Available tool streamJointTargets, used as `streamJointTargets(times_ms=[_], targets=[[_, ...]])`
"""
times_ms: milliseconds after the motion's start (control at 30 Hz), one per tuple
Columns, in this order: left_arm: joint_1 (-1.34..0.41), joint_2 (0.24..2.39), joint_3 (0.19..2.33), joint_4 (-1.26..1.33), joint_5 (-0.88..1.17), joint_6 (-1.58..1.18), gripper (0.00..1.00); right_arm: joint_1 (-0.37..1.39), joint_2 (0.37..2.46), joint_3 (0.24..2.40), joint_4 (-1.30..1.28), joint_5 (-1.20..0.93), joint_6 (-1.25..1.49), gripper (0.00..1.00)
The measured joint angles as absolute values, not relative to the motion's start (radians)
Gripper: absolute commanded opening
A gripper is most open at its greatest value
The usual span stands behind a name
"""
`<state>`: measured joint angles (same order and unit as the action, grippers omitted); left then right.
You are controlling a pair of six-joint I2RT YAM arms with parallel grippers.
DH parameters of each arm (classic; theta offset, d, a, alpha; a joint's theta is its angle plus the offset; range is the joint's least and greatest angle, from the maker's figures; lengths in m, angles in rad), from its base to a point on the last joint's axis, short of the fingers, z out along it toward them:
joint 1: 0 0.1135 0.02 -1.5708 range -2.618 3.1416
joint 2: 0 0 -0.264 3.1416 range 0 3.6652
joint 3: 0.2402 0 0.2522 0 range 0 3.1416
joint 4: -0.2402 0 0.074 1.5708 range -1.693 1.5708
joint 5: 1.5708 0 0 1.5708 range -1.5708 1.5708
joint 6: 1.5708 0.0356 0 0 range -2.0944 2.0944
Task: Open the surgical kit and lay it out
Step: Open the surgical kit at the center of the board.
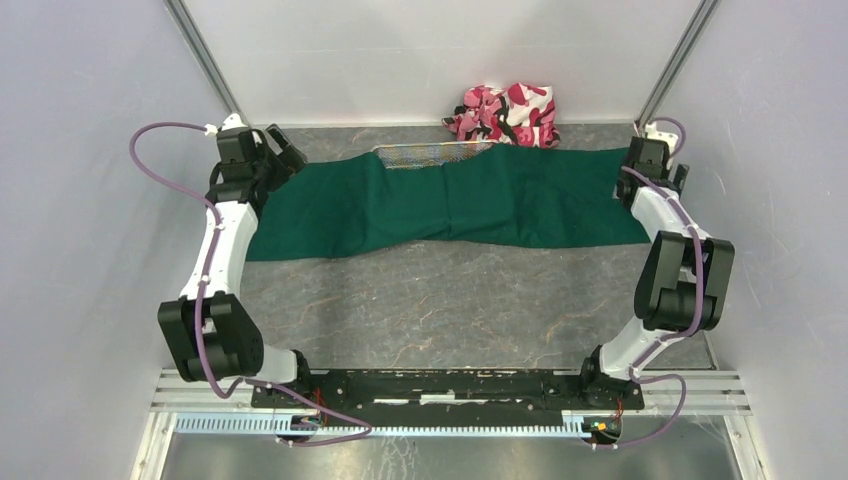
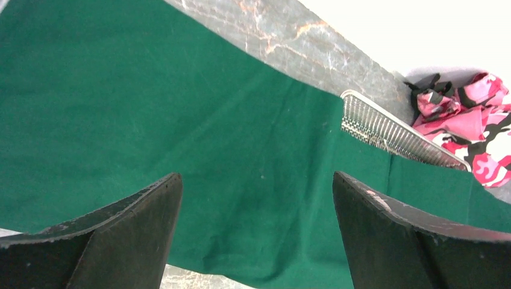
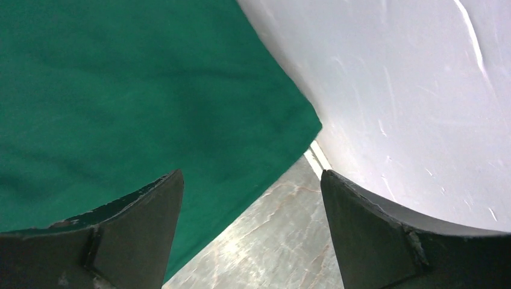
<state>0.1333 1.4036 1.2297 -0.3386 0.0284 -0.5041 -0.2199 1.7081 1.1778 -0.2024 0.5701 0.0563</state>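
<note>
The dark green drape (image 1: 450, 200) lies spread in a wide band across the far part of the table. The silver wire-mesh tray (image 1: 432, 153) pokes out along its far edge, mostly covered by the cloth; it also shows in the left wrist view (image 2: 391, 131). No scissors, forceps or tweezers show. My left gripper (image 1: 285, 152) is open and empty over the drape's left end (image 2: 181, 120). My right gripper (image 1: 668, 178) is open and empty over the drape's right corner (image 3: 120, 90), near the side wall.
A pink-white-black camouflage cloth bundle (image 1: 505, 113) sits against the back wall just behind the tray, also in the left wrist view (image 2: 470, 120). White walls enclose the table on three sides; the right wall (image 3: 410, 90) is close to my right gripper.
</note>
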Motion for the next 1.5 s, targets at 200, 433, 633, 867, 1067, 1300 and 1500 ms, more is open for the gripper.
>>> streamJointTargets(times_ms=[200,433,633,867,1067,1300,1500], targets=[[0.13,1.415,1.211,-0.335,0.069,-0.508,1.0,-0.118,1.584,1.128,-0.197,0.367,0.053,0.89],[0.092,1.431,1.211,-0.306,0.126,-0.508,1.0,-0.021,1.557,0.957,-0.028,-0.047,0.203,0.87],[0.043,1.447,1.211,-0.297,0.148,-0.505,1.0,0.132,1.691,0.989,0.127,-0.179,0.332,0.84],[-0.002,1.46,1.211,-0.289,0.168,-0.493,0.99,0.135,1.889,1.235,0.163,-0.156,0.51,0.81],[-0.031,1.464,1.211,-0.289,0.17,-0.493,0.99,0.133,1.993,1.364,0.145,-0.039,0.672,0.83],[-0.037,1.468,1.211,-0.287,0.194,-0.493,0.99,0.143,2.213,1.721,-0.055,0.177,0.741,0.84],[-0.037,1.477,1.211,-0.285,0.209,-0.493,0.98,0.16,2.304,1.877,-0.163,0.311,0.717,0.82]])
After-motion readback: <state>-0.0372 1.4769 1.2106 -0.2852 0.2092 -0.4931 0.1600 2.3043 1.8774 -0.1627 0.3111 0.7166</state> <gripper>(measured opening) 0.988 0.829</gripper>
